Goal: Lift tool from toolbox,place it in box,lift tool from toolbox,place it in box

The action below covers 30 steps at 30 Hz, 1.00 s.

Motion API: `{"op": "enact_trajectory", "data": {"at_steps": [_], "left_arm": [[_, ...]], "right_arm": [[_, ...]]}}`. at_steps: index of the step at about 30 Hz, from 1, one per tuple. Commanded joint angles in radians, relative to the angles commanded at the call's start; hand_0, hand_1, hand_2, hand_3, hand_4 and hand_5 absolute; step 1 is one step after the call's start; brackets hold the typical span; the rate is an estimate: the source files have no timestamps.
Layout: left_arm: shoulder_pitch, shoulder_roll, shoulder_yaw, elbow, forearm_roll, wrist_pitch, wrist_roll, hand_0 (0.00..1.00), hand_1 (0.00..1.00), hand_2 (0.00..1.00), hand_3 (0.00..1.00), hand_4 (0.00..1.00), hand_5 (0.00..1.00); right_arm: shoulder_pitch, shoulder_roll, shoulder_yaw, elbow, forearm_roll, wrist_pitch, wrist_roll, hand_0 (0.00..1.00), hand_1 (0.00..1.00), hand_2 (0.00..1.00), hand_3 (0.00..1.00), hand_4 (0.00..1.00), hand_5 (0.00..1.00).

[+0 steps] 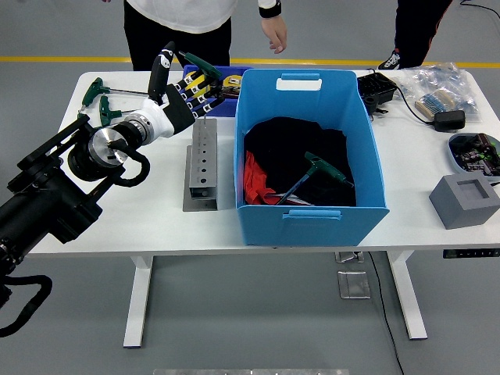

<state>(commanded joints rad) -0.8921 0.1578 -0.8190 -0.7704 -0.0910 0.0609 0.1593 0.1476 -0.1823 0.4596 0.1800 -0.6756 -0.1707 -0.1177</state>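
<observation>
My left hand [190, 87] hangs over the far end of the grey tool holder [201, 166], which lies left of the big blue box [311, 212]. A green-handled T-wrench [195, 60] sits between its fingers [166, 66], which are only partly curled, and the wrench's thin shaft points down toward the holder. Inside the blue box another green-handled T-wrench [323, 169] lies on black and red cloth. My right arm is out of view.
More green T-wrenches [97, 91] lie at the table's far left. A small blue bin [228, 77] stands behind the holder. A person stands at the far side, one hand [274, 35] hanging above the table. Far right: a black case [377, 89], a plastic bag [437, 87], a grey block [465, 200].
</observation>
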Motion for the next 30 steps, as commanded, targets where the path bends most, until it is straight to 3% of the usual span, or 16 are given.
{"op": "enact_trajectory", "data": {"at_steps": [9,16,25,30], "left_arm": [[-0.010,0.012,-0.020,-0.070,0.005,0.006,0.003,0.582,0.693,0.805,0.802,0.877,0.957],[-0.007,0.005,-0.004,-0.162,-0.009,0.009,0.007,0.582,0.694,0.804,0.800,0.873,0.952],[0.001,-0.023,0.097,-0.292,-0.039,0.006,0.015,0.583,0.694,0.804,0.799,0.871,0.948],[-0.033,-0.043,0.208,-0.282,-0.060,0.003,0.021,0.587,0.694,0.804,0.800,0.869,0.944]], "right_arm": [[-0.003,-0.001,0.019,0.000,-0.011,0.000,-0.003,0.628,0.615,0.699,0.540,0.796,0.582],[-0.004,-0.002,0.027,0.000,-0.014,-0.001,-0.003,0.628,0.615,0.700,0.540,0.797,0.582],[-0.003,-0.003,0.027,0.000,-0.011,-0.004,-0.002,0.629,0.615,0.700,0.540,0.797,0.582],[0.001,-0.005,0.023,0.000,-0.006,-0.005,-0.002,0.630,0.614,0.700,0.540,0.797,0.582]]}}
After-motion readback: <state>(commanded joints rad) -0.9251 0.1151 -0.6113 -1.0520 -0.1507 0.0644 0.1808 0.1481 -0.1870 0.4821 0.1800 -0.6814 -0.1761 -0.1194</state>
